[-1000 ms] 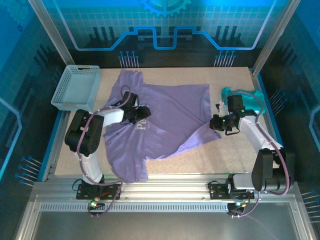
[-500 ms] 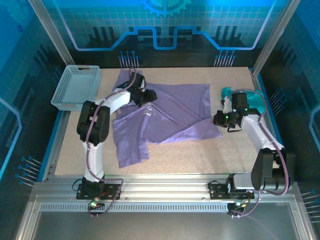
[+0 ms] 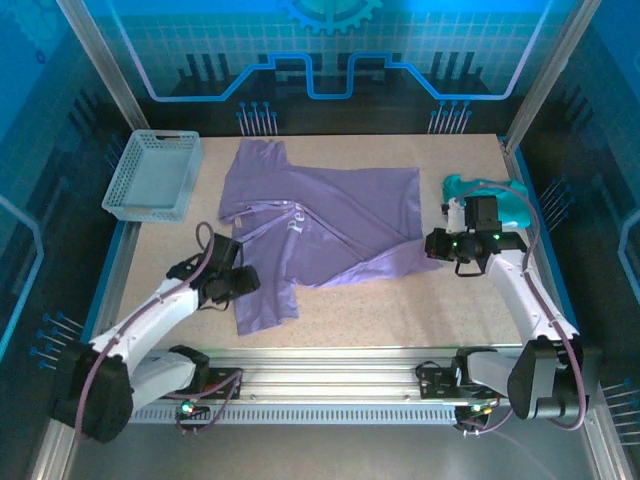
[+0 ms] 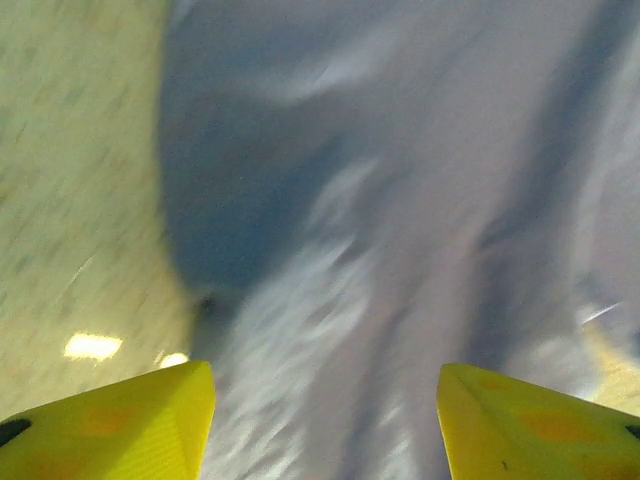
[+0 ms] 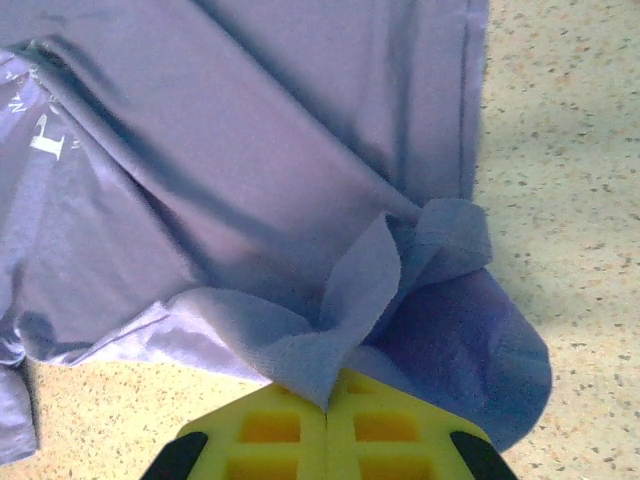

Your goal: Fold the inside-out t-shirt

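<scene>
Left hand (image 3: 233,281) open over the near-left flap of the inside-out t-shirt (image 3: 330,215); right hand (image 3: 441,245) clamped on its right corner.

The grey mesh basket (image 3: 150,207) sits at the far-left corner of the table (image 3: 400,310), apart from the shirt. The lavender shirt lies rumpled across the middle of the table, its near-left part hanging toward the front edge. In the blurred left wrist view the yellow fingers (image 4: 120,420) stand apart above the cloth, with nothing held between them. In the right wrist view the right hand's jaws are closed together on a bunched fold of hem. A teal garment (image 3: 505,200) lies just behind that hand. This looks like the straightening step before any fold. Next, the left hand would need to drop and close on the near-left edge, so that both hands can draw the shirt flat.
</scene>
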You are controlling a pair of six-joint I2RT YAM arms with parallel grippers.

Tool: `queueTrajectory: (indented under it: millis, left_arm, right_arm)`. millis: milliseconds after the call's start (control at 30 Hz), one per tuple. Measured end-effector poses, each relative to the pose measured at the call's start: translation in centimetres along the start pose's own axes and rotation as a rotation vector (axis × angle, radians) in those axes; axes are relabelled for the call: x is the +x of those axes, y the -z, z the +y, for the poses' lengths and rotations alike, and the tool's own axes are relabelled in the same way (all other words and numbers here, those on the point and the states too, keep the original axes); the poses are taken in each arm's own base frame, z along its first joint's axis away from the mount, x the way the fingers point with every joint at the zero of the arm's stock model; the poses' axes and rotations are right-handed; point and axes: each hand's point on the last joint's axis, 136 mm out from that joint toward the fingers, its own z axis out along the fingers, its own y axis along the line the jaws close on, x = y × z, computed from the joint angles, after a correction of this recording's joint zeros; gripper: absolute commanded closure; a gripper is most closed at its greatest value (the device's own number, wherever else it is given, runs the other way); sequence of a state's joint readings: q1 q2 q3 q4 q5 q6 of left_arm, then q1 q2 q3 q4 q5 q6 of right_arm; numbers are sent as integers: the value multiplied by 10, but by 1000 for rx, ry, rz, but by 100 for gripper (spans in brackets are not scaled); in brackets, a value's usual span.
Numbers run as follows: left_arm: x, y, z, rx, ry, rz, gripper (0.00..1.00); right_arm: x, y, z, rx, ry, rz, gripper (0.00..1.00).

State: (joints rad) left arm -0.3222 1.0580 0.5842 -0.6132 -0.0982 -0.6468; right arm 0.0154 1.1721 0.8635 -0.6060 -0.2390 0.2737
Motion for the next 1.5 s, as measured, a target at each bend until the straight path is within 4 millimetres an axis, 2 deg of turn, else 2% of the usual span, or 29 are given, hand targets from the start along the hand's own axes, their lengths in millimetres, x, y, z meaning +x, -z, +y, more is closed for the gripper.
queueTrajectory:
  millis: [100, 433, 633, 767, 933, 1133, 1300, 1400, 1467, 1500]
  left_arm:
    - [19, -1, 11, -55, 3, 47, 40]
    - [57, -12, 26, -149, 1, 140, 46]
    - [71, -20, 32, -200, -11, 197, 52]
    - [74, -22, 35, -224, -19, 191, 61]
    - [74, -22, 41, -254, -5, 171, 78]
    - [72, -20, 48, -290, -9, 157, 99]
    - [68, -17, 45, -265, -9, 131, 100]
    - [50, -10, 24, -157, -4, 44, 100]
    - [26, 11, 4, -59, 5, -52, 100]
    - [7, 29, -9, 4, 16, -123, 100]
  right_arm:
    - [2, -1, 5, -9, 13, 8, 100]
    - [3, -2, 5, -9, 14, 12, 100]
    - [3, -3, 4, -7, 13, 16, 100]
    - [4, -3, 4, -4, 12, 17, 100]
    - [12, -7, 0, 1, 5, 36, 100]
    - [11, -8, 0, 1, 7, 31, 100]
    - [13, -12, -4, 14, 8, 25, 100]
    - [10, -10, -3, 10, 13, 11, 100]
    - [5, -4, 0, 6, 21, -15, 100]
    - [-1, 3, 3, 4, 29, -38, 100]
